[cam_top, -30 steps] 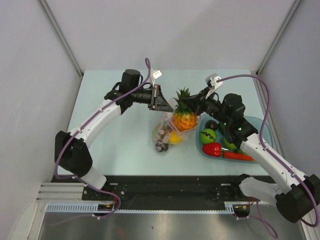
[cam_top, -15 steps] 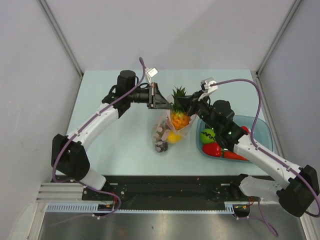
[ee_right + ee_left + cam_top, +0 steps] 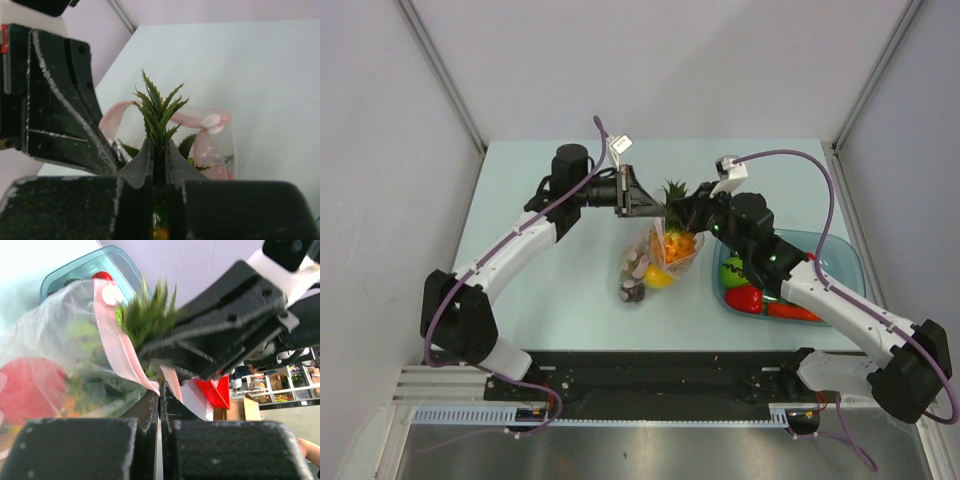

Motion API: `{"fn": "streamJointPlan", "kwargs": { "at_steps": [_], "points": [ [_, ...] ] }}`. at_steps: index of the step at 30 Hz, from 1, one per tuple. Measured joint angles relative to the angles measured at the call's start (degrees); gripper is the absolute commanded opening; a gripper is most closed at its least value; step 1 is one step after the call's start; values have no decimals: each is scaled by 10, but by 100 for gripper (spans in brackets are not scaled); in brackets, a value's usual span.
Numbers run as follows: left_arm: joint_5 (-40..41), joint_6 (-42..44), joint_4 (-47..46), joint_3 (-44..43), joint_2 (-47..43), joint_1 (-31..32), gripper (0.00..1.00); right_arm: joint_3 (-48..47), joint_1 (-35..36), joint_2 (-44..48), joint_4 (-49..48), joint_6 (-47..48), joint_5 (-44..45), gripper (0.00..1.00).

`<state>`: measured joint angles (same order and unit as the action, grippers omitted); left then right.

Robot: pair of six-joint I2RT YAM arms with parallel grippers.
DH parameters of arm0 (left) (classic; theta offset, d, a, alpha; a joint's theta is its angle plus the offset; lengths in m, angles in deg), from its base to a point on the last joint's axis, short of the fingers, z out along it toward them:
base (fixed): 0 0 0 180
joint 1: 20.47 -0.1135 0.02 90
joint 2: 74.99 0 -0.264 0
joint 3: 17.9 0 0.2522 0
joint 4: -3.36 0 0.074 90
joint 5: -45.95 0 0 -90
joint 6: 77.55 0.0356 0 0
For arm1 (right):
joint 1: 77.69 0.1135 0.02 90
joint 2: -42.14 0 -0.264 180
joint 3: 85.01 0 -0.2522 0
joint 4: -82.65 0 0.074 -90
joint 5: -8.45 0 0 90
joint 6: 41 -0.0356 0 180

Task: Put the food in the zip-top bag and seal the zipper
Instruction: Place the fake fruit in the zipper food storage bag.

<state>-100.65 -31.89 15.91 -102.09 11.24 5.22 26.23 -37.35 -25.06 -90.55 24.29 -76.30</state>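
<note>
From above, the right gripper (image 3: 682,211) has reached further left than a second ago. The pineapple (image 3: 680,243) it carries has sunk lower, its orange body now partly inside the bag (image 3: 638,250). The left gripper (image 3: 640,198) has edged slightly up and left, and the bag has slid a little left with it. The bag is clear and crumpled and hangs from the left gripper down to the counter (image 3: 540,290). A lemon (image 3: 658,277) and brown grapes (image 3: 631,291) sit in its lower end, nearer the arm bases. The blue tray (image 3: 855,262), right of the right gripper, holds a green piece, a red piece and an orange one.

In the left wrist view, the left gripper is clenched on the pink zipper strip (image 3: 116,335) at the bag's mouth. The strip curves up and away from the fingers, and the green crown stands just behind it in the right gripper's grip.

In the right wrist view, the right gripper is pinched tight on the pineapple's spiky crown. The pink strip arcs around the leaves, and the left gripper is just to its left.
</note>
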Motion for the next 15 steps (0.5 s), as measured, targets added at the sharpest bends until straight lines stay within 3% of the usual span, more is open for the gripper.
{"fn": "streamJointPlan", "kwargs": {
  "at_steps": [2, 3, 8, 12, 15],
  "points": [
    [-1, -3, -1, 0, -2, 0, 0, 0, 10, 0, 0, 8, -5, 46],
    [-1, -3, -1, 0, -2, 0, 0, 0, 13, 0, 2, 16, -14, 47],
    [-9, -7, -1, 7, -17, -7, 0, -27, 2, 4, 93, 92, -57, 89],
    [-6, -7, -8, 14, -29, -16, 0, -74, -36, 26, 189, 155, -124, 91],
    [-6, -7, -12, 19, -32, -21, 0, -105, -109, 55, 246, 190, -189, 83]
  ]
}}
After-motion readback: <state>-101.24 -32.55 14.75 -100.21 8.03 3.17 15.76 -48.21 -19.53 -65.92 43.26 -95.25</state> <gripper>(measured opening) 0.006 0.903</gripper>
